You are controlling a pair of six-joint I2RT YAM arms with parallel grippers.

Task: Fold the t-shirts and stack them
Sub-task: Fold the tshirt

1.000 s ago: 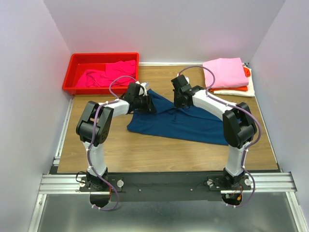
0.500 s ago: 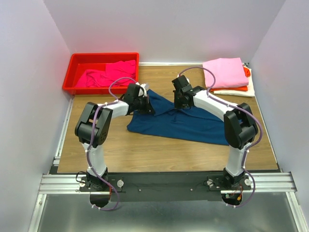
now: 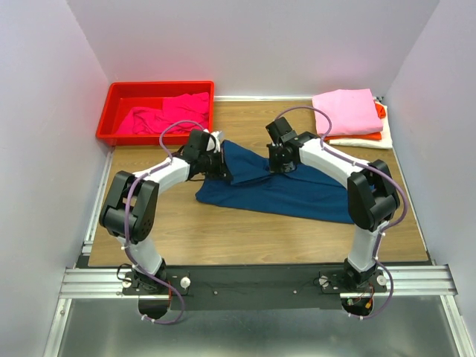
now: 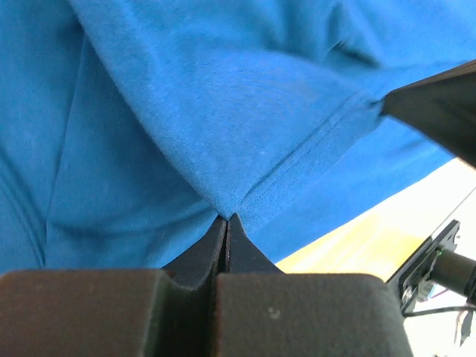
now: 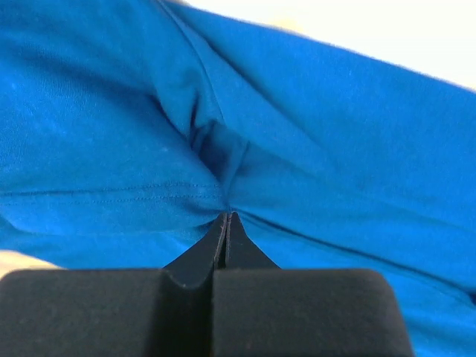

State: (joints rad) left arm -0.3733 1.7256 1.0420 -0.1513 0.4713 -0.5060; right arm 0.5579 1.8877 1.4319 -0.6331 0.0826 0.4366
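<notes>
- Since a second ago, the left arm (image 3: 128, 207) has swung its elbow outward and nearer its base, and the left end effector (image 4: 227, 220) has gone from open to pinched shut on a hem of the navy t-shirt (image 3: 286, 192).
- In its wrist view, the right end effector (image 5: 227, 216) is likewise clamped on a gathered fold of the same shirt.
- Both grips sit on a flap's edge in the middle of the shirt, near each other. The rest of the cloth spreads beyond them, toward the arm bases and out to the right across the surface (image 3: 223, 230), with its long axis running left-far to right-near.
- The coming fold likely turns on drawing that edge over the cloth lying nearer the bases.
- The folded stack (image 3: 346, 111) lies far right, closer to the right arm; a magenta t-shirt (image 3: 167, 115) waits in the red bin (image 3: 111, 111) at far left.
</notes>
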